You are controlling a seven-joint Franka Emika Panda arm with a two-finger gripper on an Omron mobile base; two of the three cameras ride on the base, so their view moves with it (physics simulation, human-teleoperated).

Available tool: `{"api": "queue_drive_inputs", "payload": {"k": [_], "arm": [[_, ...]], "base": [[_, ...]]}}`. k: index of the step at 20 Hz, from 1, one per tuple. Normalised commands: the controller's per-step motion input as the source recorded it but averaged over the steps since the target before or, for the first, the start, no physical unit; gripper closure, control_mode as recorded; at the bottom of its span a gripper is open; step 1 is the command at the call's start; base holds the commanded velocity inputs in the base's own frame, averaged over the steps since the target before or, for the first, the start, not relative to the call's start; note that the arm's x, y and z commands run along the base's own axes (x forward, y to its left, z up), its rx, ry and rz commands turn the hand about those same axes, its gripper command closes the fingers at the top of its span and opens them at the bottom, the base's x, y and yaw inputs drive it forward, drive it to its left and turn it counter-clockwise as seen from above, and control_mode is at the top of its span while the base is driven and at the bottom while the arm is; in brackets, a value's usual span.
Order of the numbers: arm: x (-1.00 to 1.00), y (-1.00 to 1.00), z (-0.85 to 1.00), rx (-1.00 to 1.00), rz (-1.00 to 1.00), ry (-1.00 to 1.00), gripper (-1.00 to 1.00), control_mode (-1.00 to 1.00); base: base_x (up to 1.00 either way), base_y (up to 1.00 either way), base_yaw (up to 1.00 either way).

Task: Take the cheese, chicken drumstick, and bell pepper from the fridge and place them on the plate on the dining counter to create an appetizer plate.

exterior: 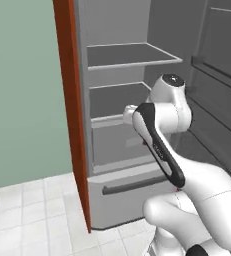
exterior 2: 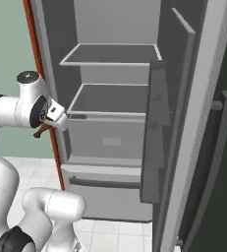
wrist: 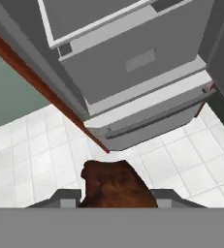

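We find the gripper (wrist: 114,201) clamped on the chicken drumstick (wrist: 114,186), held clear outside the open fridge (exterior 2: 110,142), above the floor near its lower drawer. We advise carrying it level and withdrawing slowly past the fridge's left wall.

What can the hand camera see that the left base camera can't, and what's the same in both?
The hand view has the brown chicken drumstick sitting between the gripper fingertips, over white floor tiles. The left base view has the robot's white arm and the fridge upper shelves, seen through its open door. Both share the fridge's lower drawer with its bar handle and the red-brown panel beside the fridge.
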Motion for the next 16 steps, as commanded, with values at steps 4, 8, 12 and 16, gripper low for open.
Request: {"api": "queue_drive_inputs", "payload": {"k": [4,8,12,16], "arm": [[0.0,0.0,0.0,0.0,0.0,0.0,1.0,1.0],[0.0,0.0,0.0,0.0,0.0,0.0,1.0,1.0],[0.0,0.0,0.0,0.0,0.0,0.0,1.0,1.0],[0.0,0.0,0.0,0.0,0.0,0.0,1.0,1.0]], "base": [[-0.85,0.12,0.85],[-0.58,0.52,0.9],[-0.35,0.79,0.88],[0.03,0.73,0.76]]}}
